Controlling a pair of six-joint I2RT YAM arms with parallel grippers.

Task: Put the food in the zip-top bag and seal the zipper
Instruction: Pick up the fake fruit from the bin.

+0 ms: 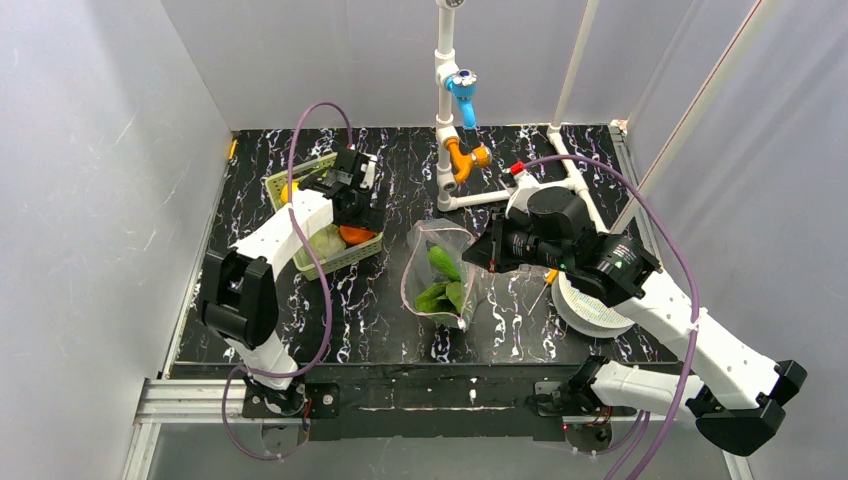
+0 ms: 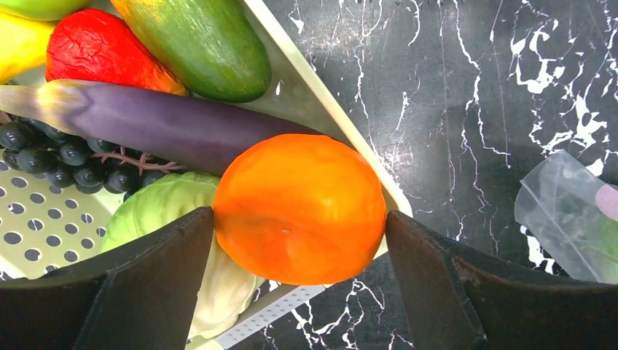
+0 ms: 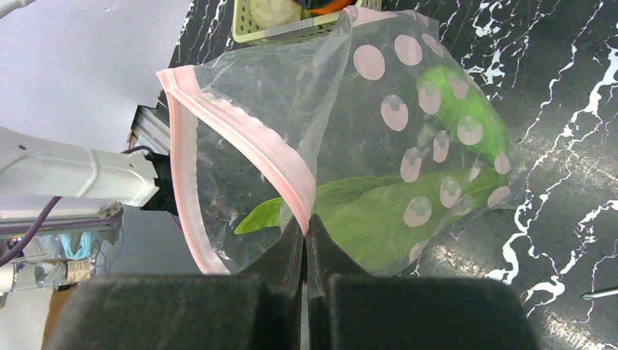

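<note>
Top external hides grips: left tool is open around orange, right tool holds zipper.

Top view: we get bright, even overhead light, soft shadows, and a mild bend at the frame edges. Left wrist: we see hazy glare on the table at 12 o'clock; the orange fruit is sharp and saturated. Right wrist: the zip-top bag shows sheen, and the background at 8 o'clock is out of focus.
</note>
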